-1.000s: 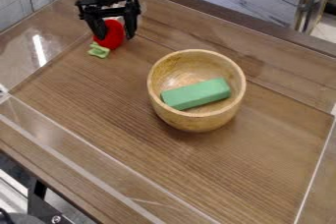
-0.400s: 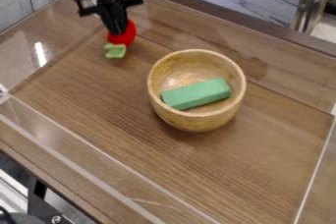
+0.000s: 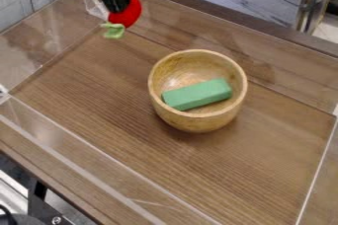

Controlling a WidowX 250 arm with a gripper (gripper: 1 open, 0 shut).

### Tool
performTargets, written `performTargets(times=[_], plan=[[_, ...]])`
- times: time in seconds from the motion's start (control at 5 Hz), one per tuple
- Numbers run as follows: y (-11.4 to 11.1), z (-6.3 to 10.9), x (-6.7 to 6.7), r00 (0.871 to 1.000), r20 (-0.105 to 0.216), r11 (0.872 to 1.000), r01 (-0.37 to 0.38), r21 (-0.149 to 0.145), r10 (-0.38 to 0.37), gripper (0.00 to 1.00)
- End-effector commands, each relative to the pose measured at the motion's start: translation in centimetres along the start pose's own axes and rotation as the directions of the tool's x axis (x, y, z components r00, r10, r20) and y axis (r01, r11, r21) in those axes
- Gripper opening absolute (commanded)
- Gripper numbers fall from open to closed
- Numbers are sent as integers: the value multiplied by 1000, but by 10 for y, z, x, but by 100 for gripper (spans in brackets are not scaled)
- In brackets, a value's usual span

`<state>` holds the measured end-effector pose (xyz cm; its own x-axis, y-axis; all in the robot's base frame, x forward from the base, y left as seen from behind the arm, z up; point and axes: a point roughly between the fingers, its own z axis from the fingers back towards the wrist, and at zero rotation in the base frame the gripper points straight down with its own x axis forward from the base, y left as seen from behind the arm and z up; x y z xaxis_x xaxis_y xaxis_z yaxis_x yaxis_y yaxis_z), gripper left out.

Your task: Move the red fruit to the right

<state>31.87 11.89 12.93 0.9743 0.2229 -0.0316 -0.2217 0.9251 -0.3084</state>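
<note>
The red fruit (image 3: 126, 12) is small, round and bright red, with a light-green leafy piece (image 3: 114, 32) hanging below it. It is off the table at the upper left. My gripper (image 3: 117, 2) is shut on it from above, its black fingers pinched around the fruit's upper left side. The arm's upper part runs out of the top edge of the view.
A wooden bowl (image 3: 165, 71) stands mid-table with a green rectangular block (image 3: 199, 95) lying in it. A clear raised rim (image 3: 158, 194) borders the wooden table on the front and sides. A table leg (image 3: 307, 12) stands at the back right.
The gripper closed on the red fruit where it lay on the table, then lifted it up and a little to the right. The bowl and block have not moved.
</note>
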Motion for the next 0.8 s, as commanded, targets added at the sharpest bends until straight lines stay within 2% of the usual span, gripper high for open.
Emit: performTargets(times=[0.0, 0.2, 0.4, 0.6], plan=[[-43, 13, -23, 973, -12, 973, 232, 10, -232, 0], [-73, -1, -39, 922, -76, 925, 380, -6, -379, 0], [-99, -11, -59, 859, -131, 868, 495, -34, -495, 0], [-116, -15, -81, 778, -180, 796, 603, -59, -603, 0]])
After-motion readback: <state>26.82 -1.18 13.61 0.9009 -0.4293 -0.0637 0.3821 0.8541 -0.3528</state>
